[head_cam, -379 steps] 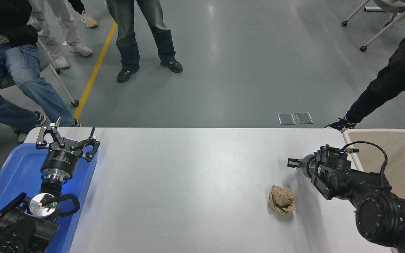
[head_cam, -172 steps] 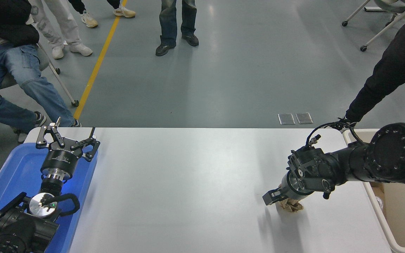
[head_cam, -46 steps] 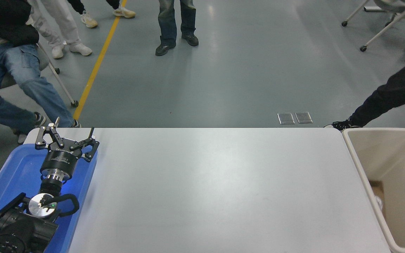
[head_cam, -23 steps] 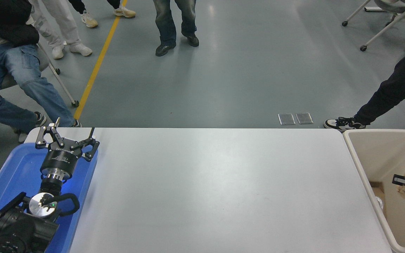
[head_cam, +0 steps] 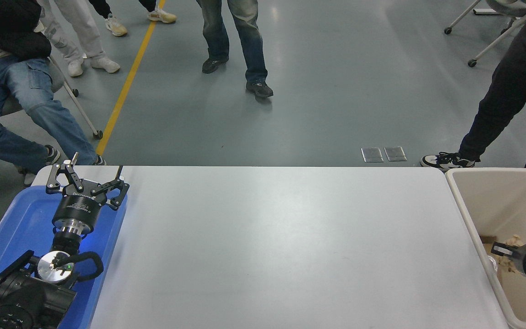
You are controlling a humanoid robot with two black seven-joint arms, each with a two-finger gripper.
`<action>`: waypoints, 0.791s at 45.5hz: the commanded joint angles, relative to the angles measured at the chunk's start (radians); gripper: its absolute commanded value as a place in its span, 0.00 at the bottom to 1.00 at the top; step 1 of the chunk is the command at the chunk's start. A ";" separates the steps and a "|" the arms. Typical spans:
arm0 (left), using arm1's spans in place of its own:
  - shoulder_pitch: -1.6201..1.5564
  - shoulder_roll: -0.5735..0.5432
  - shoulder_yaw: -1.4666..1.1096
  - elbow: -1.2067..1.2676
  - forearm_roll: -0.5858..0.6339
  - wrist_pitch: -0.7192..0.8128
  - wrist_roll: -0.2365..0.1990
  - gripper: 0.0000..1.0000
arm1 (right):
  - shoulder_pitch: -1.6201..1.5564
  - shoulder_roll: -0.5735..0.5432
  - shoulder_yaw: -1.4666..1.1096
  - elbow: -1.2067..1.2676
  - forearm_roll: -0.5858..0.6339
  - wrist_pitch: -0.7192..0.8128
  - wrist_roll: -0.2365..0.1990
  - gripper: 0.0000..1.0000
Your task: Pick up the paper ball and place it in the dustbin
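Release step in hand: right gripper [head_cam: 504, 250] inside beige plastic dustbin [head_cam: 461, 206], fingers spread, tan crumpled paper ball [head_cam: 514, 240] let go. Left gripper [head_cam: 87, 182] parked, fingers wide.

White table [head_cam: 272, 246], rounded far corners, blue tray [head_cam: 12, 228] laid over its left edge, dustbin [head_cam: 466, 214] set against its right edge.

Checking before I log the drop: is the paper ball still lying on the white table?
No: the table is bare, and the paper ball is inside the dustbin at the right gripper.
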 commanded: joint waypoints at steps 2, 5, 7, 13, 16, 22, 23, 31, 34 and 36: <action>0.000 0.000 0.000 0.000 0.000 0.000 0.000 0.99 | 0.003 -0.004 0.006 0.001 0.003 0.003 -0.002 1.00; 0.000 0.000 0.001 0.000 0.000 0.000 0.000 0.99 | 0.010 -0.007 -0.001 0.011 0.005 0.009 -0.002 1.00; -0.002 0.000 0.001 -0.002 0.000 0.000 0.000 0.99 | 0.026 -0.008 -0.004 0.023 0.008 0.011 -0.002 1.00; -0.002 0.000 0.003 -0.002 0.002 0.000 0.002 0.99 | 0.226 -0.128 -0.111 0.231 0.008 0.026 0.000 1.00; -0.002 0.000 0.003 -0.002 0.002 0.000 0.002 0.99 | 0.373 -0.183 -0.241 0.355 0.009 0.048 0.004 1.00; -0.002 0.000 0.003 -0.002 0.002 0.000 0.002 0.99 | 0.740 -0.228 -0.563 0.631 0.009 0.069 0.007 1.00; -0.002 0.000 0.004 -0.002 0.002 0.000 0.002 0.99 | 0.809 -0.226 -0.617 0.682 0.009 0.077 0.007 1.00; 0.000 0.000 0.003 -0.002 0.002 0.000 0.002 0.99 | 1.236 -0.097 -0.849 0.985 0.063 0.251 0.007 1.00; 0.000 0.000 0.003 -0.002 0.002 0.000 0.002 0.99 | 1.320 -0.027 -0.847 1.035 0.140 0.365 0.007 1.00; 0.000 0.000 0.003 -0.002 0.002 0.000 0.002 0.99 | 1.359 0.025 -0.847 1.058 0.198 0.446 0.007 1.00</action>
